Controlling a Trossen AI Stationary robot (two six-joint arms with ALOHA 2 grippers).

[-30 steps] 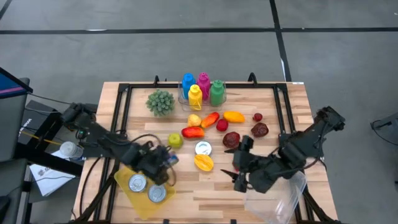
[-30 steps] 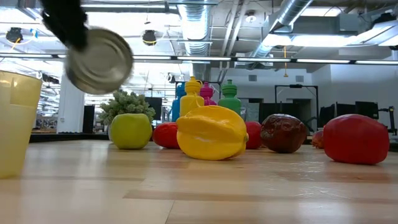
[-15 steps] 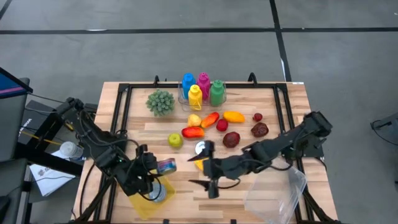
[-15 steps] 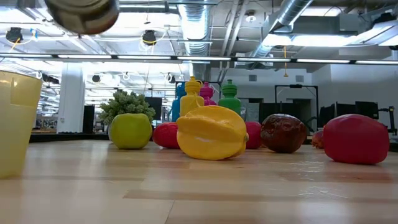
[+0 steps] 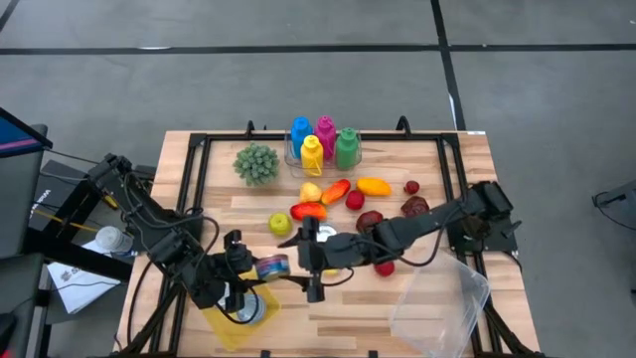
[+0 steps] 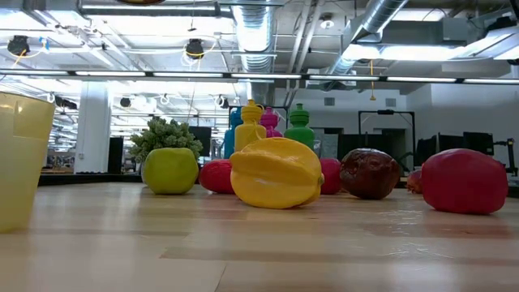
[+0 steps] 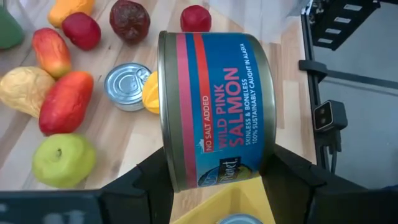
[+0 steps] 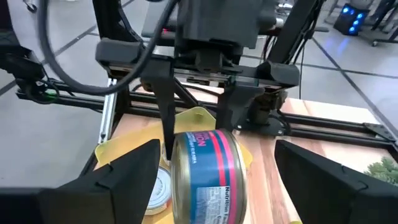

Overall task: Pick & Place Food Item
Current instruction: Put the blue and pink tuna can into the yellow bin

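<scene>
Above the yellow plastic tray (image 5: 211,304), left gripper (image 5: 260,267) clamps a blue-labelled salmon can (image 5: 269,266) sideways, probably offering it to the spread-fingered right gripper (image 5: 307,261) opposite.

high: straight down | low: table-level | wrists: close (both see salmon can (image 7: 214,106))
</scene>
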